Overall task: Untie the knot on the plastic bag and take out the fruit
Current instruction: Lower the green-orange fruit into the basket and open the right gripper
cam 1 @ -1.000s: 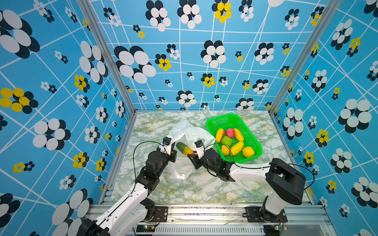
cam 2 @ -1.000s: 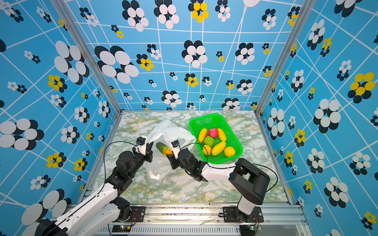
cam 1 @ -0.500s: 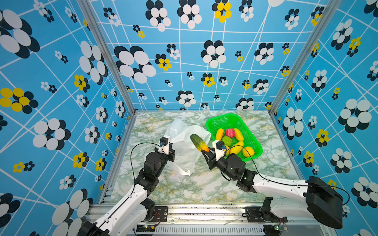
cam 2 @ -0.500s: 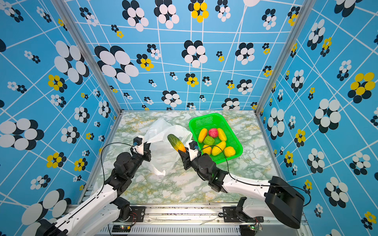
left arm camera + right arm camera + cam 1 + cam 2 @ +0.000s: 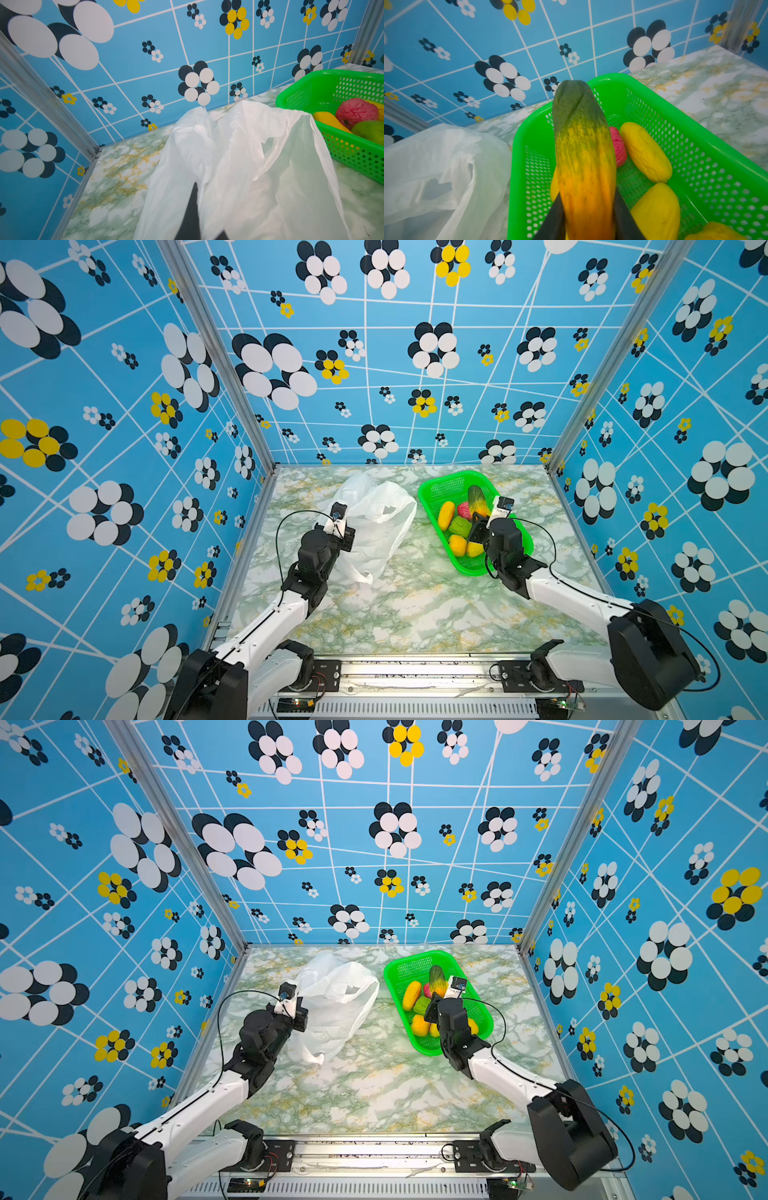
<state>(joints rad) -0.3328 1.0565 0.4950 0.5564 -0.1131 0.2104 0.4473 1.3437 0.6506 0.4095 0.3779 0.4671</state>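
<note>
The striped green-and-orange fruit (image 5: 583,149) is clamped between the jaws of the right gripper (image 5: 586,207), held tilted above the green basket (image 5: 685,120). The step in hand looks like dropping it in. The next move calls for lowering it over the basket's bare far end and letting go. A pink fruit (image 5: 619,145) and a yellow one (image 5: 645,151) lie just beside its path. The plastic bag (image 5: 374,522) hangs slack and apparently empty from the left gripper, no knot showing. The left gripper (image 5: 194,199) is clenched on a fold of it.
</note>
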